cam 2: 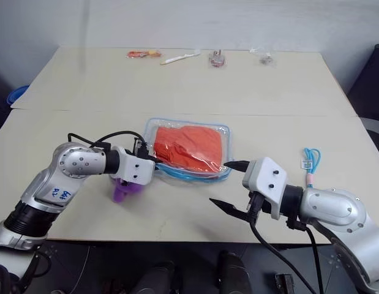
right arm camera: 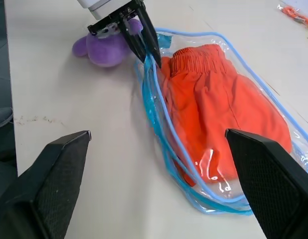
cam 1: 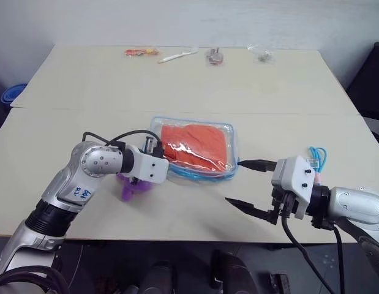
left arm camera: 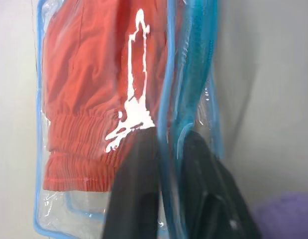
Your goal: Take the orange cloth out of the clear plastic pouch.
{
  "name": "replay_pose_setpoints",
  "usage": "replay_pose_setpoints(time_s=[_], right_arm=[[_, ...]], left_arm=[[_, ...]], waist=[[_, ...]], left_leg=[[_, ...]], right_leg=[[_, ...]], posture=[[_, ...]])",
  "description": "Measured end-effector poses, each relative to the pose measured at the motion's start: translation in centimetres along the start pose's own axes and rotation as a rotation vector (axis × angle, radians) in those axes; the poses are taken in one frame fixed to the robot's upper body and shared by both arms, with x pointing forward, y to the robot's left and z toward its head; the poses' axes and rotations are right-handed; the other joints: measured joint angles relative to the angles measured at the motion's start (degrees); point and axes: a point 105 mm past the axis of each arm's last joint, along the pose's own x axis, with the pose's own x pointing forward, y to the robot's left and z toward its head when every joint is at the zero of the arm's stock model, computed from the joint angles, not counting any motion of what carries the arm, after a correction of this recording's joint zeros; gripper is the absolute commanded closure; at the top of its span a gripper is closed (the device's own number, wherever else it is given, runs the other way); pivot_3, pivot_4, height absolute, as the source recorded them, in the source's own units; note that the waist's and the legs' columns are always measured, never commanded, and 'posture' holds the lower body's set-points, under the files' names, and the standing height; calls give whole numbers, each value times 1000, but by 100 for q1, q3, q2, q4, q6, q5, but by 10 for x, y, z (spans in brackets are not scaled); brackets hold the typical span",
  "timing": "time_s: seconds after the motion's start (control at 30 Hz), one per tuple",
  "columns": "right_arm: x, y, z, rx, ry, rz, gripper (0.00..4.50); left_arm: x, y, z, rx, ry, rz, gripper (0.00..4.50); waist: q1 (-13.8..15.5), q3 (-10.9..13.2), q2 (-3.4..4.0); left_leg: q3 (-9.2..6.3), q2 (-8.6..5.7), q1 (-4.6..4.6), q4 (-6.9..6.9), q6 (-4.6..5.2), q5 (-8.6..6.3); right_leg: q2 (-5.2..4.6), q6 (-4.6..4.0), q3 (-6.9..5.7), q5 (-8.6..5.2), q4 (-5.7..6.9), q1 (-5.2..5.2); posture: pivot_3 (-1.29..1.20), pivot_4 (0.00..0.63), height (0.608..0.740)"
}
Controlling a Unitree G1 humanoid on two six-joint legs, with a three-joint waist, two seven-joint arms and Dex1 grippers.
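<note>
The clear plastic pouch (cam 1: 234,142) with light blue edging lies flat at the middle of the table, and the orange cloth (cam 1: 192,142) is folded inside it. My left gripper (cam 1: 157,150) is at the pouch's left end, shut on its blue-edged rim; the left wrist view has both black fingers (left arm camera: 136,169) pinching that edge. My right gripper (cam 1: 233,182) hovers open just off the pouch's right end, not touching it. The right wrist view looks along the pouch (right arm camera: 221,196) toward the left gripper (right arm camera: 153,56).
A small purple plush toy (cam 1: 129,190) sits under my left wrist. A blue cord (cam 1: 316,156) lies near my right arm. Along the table's far edge are an orange-red packet (cam 1: 140,52), a white spoon (cam 1: 177,56) and two small items (cam 1: 215,57).
</note>
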Motion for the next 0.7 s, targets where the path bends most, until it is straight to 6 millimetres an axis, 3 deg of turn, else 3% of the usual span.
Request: replay_pose_setpoints(time_s=[0.23, 0.43, 0.53, 0.7], right_arm=[[3, 5, -9, -34, 51, 21, 0], [12, 9, -22, -117, 104, 31, 0], [21, 3, -24, -139, 96, -1, 509], [44, 0, -25, -212, 71, -36, 2233]], left_arm=[[-6, 6, 6, -206, -71, 5, 4468], [-8, 16, 9, -246, -91, 31, 4468], [-8, 22, 12, -255, -104, 57, 4500], [-8, 23, 11, -268, -102, 65, 4500]], waist=[[-1, 0, 0], [-1, 0, 0], [-10, -1, -1], [-21, -1, -1]], left_leg=[[-3, 0, -2, 2, 0, 0], [-2, -2, -1, 3, 0, 0], [-2, -1, -1, 3, 0, 0], [-1, 0, -1, 3, -1, 0]], right_leg=[[0, 0, -1, 0, 0, 0], [-1, 0, 0, 0, 1, 1], [0, 0, 0, 0, 1, 0], [1, 0, -1, 0, 1, 0]], posture=[[0, 150, 740], [0, 150, 740], [0, 150, 740], [0, 150, 740]])
